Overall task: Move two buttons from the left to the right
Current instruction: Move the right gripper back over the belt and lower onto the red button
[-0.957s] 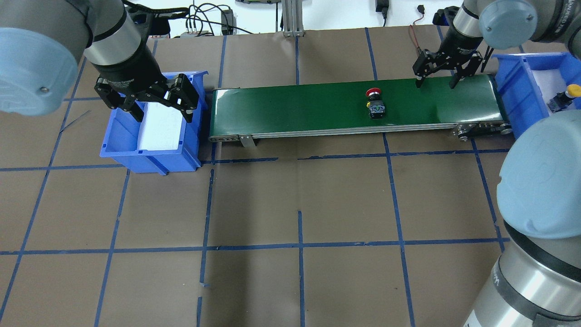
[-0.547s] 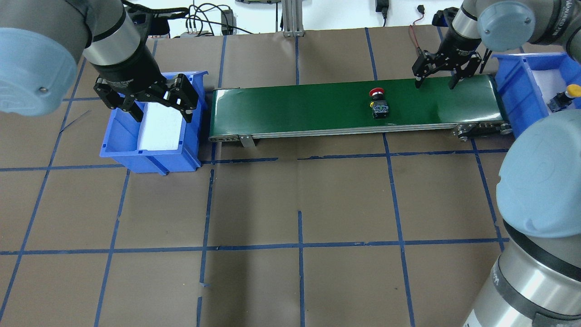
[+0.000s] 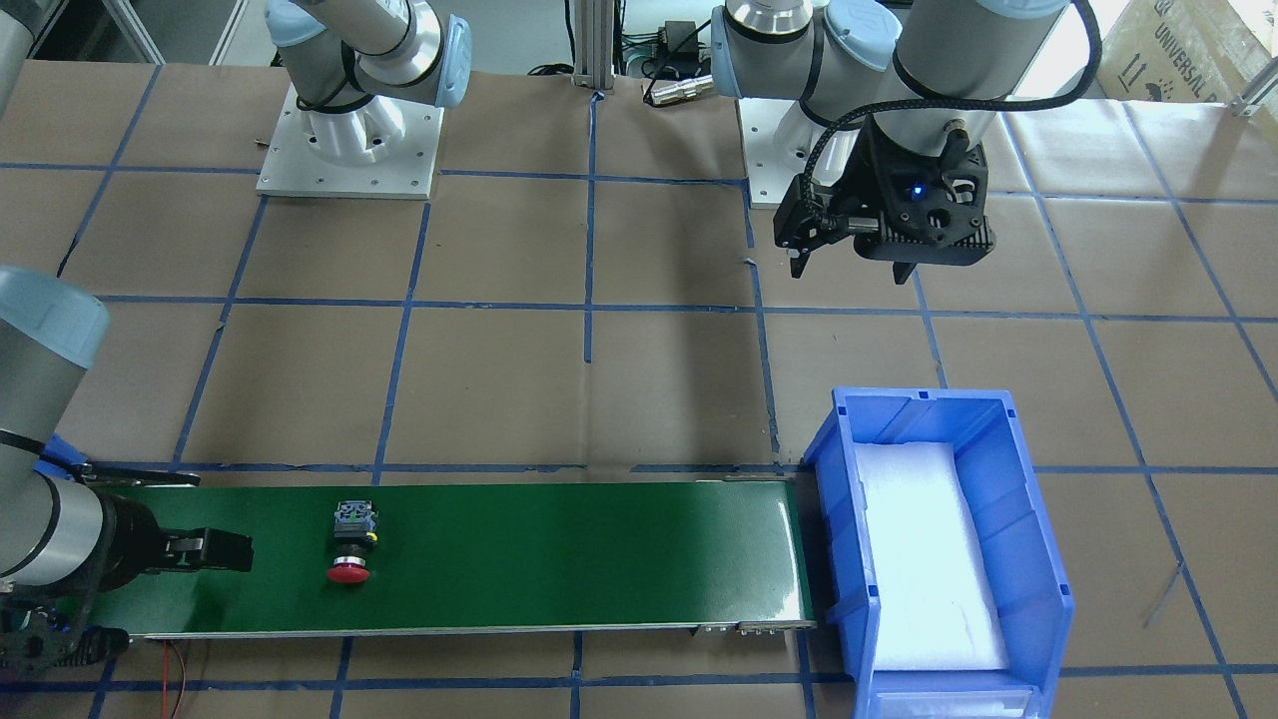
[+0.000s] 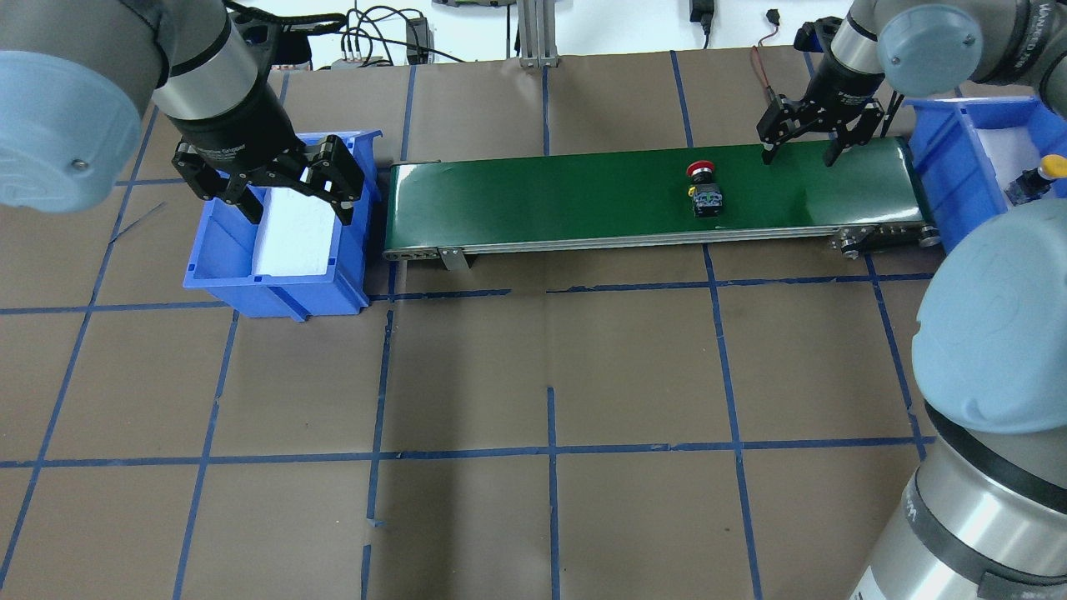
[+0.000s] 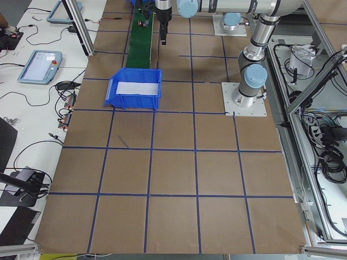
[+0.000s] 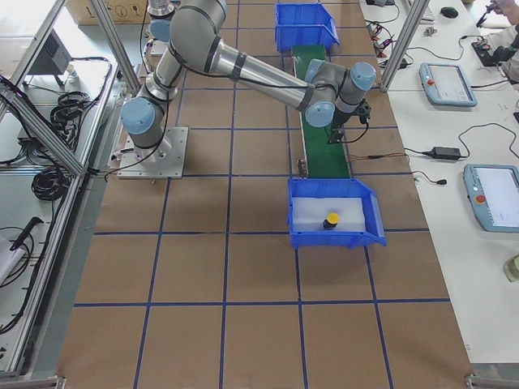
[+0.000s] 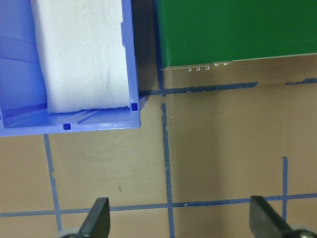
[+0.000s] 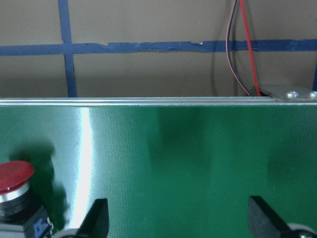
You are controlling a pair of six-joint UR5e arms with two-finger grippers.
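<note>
Lying on its side on the glossy green conveyor belt [image 4: 542, 196], right of centre in the overhead view: red-capped button [image 4: 705, 188]. Long axis across the belt, smooth round mushroom cap toward the frame's top, blocky black-grey body toward the bottom, with a yellow fleck at the neck.

Resting in the blue plastic bin [image 6: 370, 217] at lower centre of the right-side view: yellow-capped button [image 6: 332, 221], cap up.

Hanging over the belt's far edge, upper right of the overhead view, near the red cap but apart from it: right gripper [image 4: 798, 157], black fingers spread wide, nothing between.

Poised at upper left high above the table beside a second blue bin [image 4: 275, 296] lined with white foam [image 4: 292, 242]: left gripper [image 4: 300, 215], fingers likewise apart and empty.

Underneath, matte brown table cover [image 4: 542, 367] gridded with blue tape.
</note>
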